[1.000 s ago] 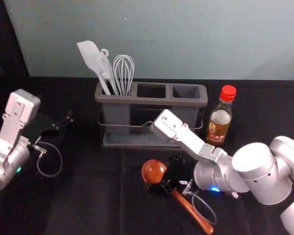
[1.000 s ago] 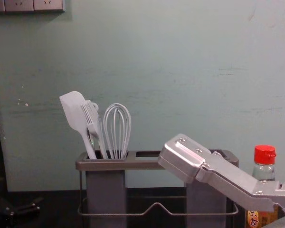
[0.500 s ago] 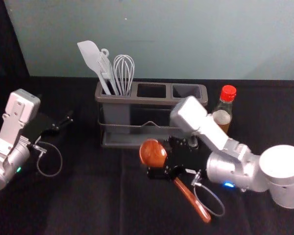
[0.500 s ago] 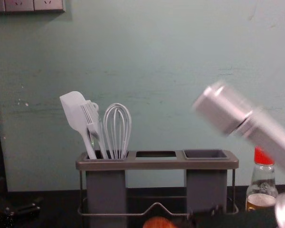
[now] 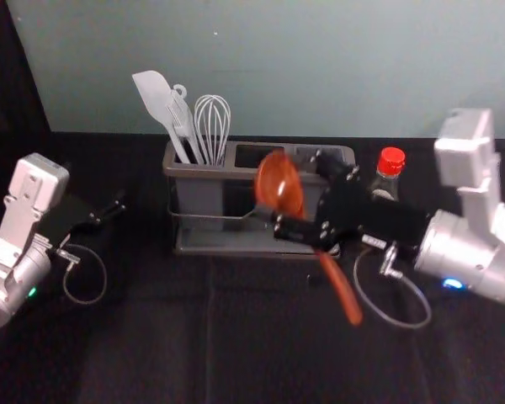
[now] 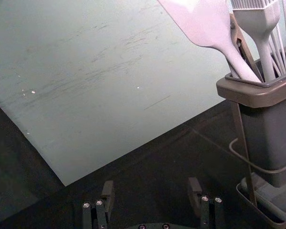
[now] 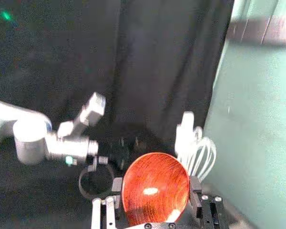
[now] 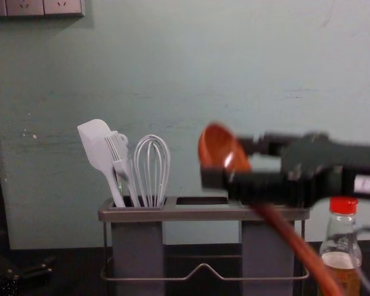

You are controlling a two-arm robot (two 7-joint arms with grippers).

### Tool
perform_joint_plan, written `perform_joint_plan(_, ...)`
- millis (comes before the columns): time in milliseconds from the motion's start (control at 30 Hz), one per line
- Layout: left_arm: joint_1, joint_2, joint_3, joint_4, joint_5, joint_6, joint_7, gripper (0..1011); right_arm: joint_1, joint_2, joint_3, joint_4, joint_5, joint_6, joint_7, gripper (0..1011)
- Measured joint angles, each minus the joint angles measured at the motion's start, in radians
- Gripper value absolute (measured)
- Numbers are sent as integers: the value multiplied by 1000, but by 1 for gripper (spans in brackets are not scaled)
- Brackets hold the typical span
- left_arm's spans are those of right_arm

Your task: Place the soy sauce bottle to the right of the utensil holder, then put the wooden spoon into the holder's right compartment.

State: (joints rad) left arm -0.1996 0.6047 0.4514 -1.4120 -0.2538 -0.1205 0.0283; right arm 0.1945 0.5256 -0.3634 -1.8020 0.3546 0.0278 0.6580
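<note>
"Gripper first: how is the right gripper (image 5: 296, 197) set?"

"It's closed on the wooden spoon (image 5: 277, 180), fingers on either side, close to the bowl. It's up in front of the right half of the utensil holder (image 5: 209, 172)."

"And how does the spoon lie in it?"

"Tilted, bowl up. In the chest view the bowl is above the holder's rim, and the handle slants down to the right, across the front of the right compartment (image 8: 257, 253)."

"What stands in the holder?"

"The left compartment has a spatula (image 5: 156, 94), a brush (image 5: 182, 118) and a whisk (image 5: 212, 122). The holder itself is near the back edge of the surface (image 5: 143, 337)."

"Where's the soy sauce bottle (image 5: 391, 161)?"

"Upright, just to the right of the holder, also toward the back edge. The right arm partly covers it in the head view."

"And the left gripper (image 5: 115, 209)?"

"Out to the left of the holder, over the surface, its fingers wide apart."

"Anything on the wall (image 5: 320, 67)?"

"A socket panel (image 8: 34, 7), in the chest view's upper left corner."
</note>
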Motion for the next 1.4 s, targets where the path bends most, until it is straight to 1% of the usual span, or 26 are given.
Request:
perform_joint_plan(33,0,0,0,0,0,0,0,1005,2,0,5,0,11,-15,6,838)
perform_joint_plan(67,0,0,0,0,0,0,0,1005,9,-1,13,5,28,-42,16,838)
perform_joint_plan(233,0,0,0,0,0,0,0,1005,36,-13,33,31,66,-125,34,838)
perform_joint_plan(333,0,0,0,0,0,0,0,1005,72,-36,50,66,87,-181,25,838)
perform_joint_plan(400,0,0,0,0,0,0,0,1005,88,-48,53,80,85,-198,5,838)
perform_joint_plan(467,0,0,0,0,0,0,0,1005,111,-64,54,96,69,-210,-29,838)
perform_joint_plan(500,0,0,0,0,0,0,0,1005,125,-75,51,108,50,-216,-58,838)
perform_joint_plan(633,0,0,0,0,0,0,0,1005,150,-97,40,131,9,-222,-117,838)
perform_joint_plan(667,0,0,0,0,0,0,0,1005,162,-109,34,145,-9,-222,-140,838)
perform_joint_plan(767,0,0,0,0,0,0,0,1005,181,-126,24,168,-31,-221,-167,838)
perform_joint_plan(867,0,0,0,0,0,0,0,1005,212,-154,11,210,-67,-220,-203,838)
perform_joint_plan(967,0,0,0,0,0,0,0,1005,231,-172,5,236,-92,-219,-224,838)
perform_joint_plan(1067,0,0,0,0,0,0,0,1005,259,-203,-2,273,-133,-214,-259,838)
perform_joint_plan(1167,0,0,0,0,0,0,0,1005,276,-226,-6,296,-162,-208,-284,838)
perform_joint_plan(1200,0,0,0,0,0,0,0,1005,276,-226,-6,296,-162,-208,-284,838)
perform_joint_plan(1300,0,0,0,0,0,0,0,1005,292,-251,-10,324,-195,-199,-309,838)
perform_joint_plan(1400,0,0,0,0,0,0,0,1005,299,-263,-11,340,-208,-198,-317,838)
